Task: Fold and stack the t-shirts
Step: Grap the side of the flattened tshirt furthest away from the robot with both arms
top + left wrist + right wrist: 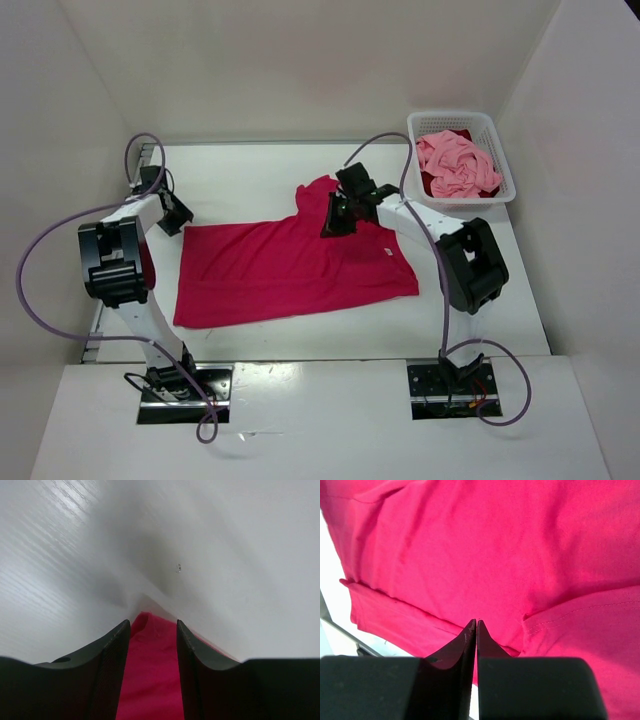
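Note:
A bright magenta-red t-shirt (290, 265) lies spread flat across the middle of the table, one sleeve pointing toward the back. My left gripper (175, 215) is at the shirt's back-left corner. In the left wrist view its jaws (153, 622) stand apart with the red cloth (152, 670) showing between them. My right gripper (333, 222) is over the shirt near its back sleeve. Its tips (477, 621) are closed together above the cloth (495, 555), with no fold seen between them. A light pink t-shirt (458, 165) lies crumpled on a dark crimson one (428, 184).
The white lattice basket (460, 118) holding the two crumpled shirts stands at the back right corner. White walls close in the table on three sides. Both arms' purple cables loop beside their bases at the near edge.

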`<state>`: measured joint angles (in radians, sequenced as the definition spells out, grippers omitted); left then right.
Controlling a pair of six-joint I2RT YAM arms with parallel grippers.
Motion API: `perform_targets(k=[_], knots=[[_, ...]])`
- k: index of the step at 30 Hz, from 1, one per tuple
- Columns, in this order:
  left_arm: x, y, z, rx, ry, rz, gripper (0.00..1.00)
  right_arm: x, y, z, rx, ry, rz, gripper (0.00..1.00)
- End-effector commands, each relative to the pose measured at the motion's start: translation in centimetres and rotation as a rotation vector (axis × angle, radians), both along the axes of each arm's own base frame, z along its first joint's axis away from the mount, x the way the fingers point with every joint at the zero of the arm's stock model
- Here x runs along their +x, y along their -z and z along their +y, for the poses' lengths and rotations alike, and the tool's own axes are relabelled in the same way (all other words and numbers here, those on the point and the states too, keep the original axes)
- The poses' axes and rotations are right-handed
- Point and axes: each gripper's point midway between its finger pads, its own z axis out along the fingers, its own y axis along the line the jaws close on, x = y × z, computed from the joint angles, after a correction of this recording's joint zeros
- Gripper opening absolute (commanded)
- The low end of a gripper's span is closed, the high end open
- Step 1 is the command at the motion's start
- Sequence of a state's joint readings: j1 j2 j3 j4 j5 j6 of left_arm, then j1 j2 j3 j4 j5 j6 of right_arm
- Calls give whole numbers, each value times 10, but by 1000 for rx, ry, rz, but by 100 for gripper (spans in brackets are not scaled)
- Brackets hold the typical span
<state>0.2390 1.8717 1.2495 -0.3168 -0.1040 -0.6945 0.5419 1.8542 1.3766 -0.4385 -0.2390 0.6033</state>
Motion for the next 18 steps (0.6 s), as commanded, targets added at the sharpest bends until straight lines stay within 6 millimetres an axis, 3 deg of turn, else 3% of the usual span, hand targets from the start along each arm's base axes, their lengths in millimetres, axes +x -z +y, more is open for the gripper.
perform_targets(k=[1,2,5,10,11,13,16,17,18], knots=[[6,12,5,13,25,20,50,20,-16,7,30,-23,-65,7],[7,18,3,2,32,23,50,20,-11,7,24,-23,-56,7],[9,21,1,-10,39,20,47,32,-21,8,38,-11,-81,10],[12,20,-2,-23,50,5,29,52,-21,2,24,18,-106,17],[15,20,-3,-27,63,3,22,66,-20,-4,25,41,-110,19],[19,16,-6,-40,74,-12,17,84,-18,-12,6,72,-130,26],[28,6,-7,-51,87,-43,9,135,-15,-36,-38,170,-185,32],[33,1,-6,-47,88,-58,7,158,-32,-39,-31,192,-243,33],[40,-7,-11,-42,101,-74,4,182,-29,-49,-47,234,-257,34]])
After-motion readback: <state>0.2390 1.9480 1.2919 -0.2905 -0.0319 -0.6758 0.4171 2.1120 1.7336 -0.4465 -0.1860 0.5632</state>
